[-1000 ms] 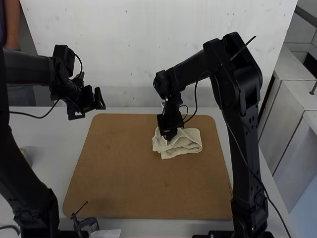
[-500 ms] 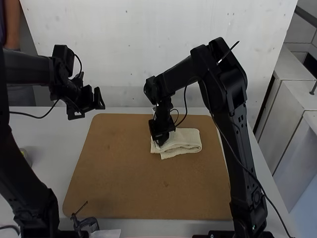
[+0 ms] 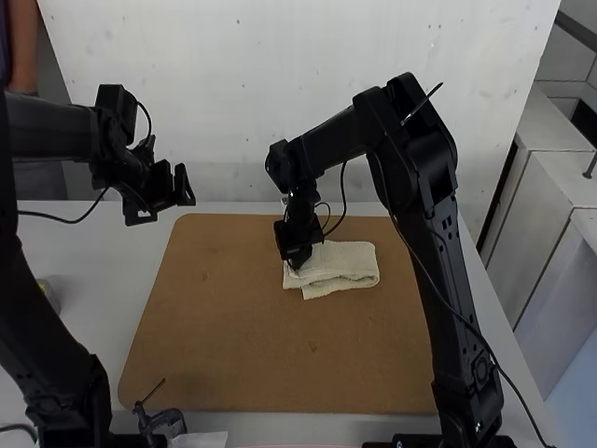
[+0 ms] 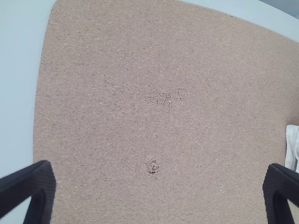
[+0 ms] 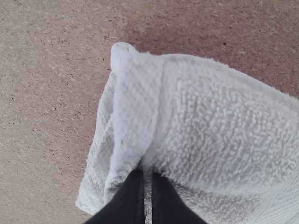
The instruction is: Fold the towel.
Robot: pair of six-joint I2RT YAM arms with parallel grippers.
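In the high view, our right gripper [image 3: 294, 265] has slid left, pressing on the towel [image 3: 353, 261] near its edge. Our left gripper [image 3: 177, 193], wide open, hangs near the brown board [image 3: 233, 345].

High cam: fixed, above & behind L arm [image 3: 42, 327] & R arm [image 3: 448, 308], facing fwd & down over worktop [image 3: 79, 247]; farthest off of the 3, gets board [image 3: 280, 373] edge to edge. L wrist cam: nearer, looking down on board's L part, w/ an edge of towel [image 3: 350, 266]. R wrist cam: v. close, looking down on towel + bit of board beside it. All 3 share towel & some board; high & L wrist also share board's L & far edges.
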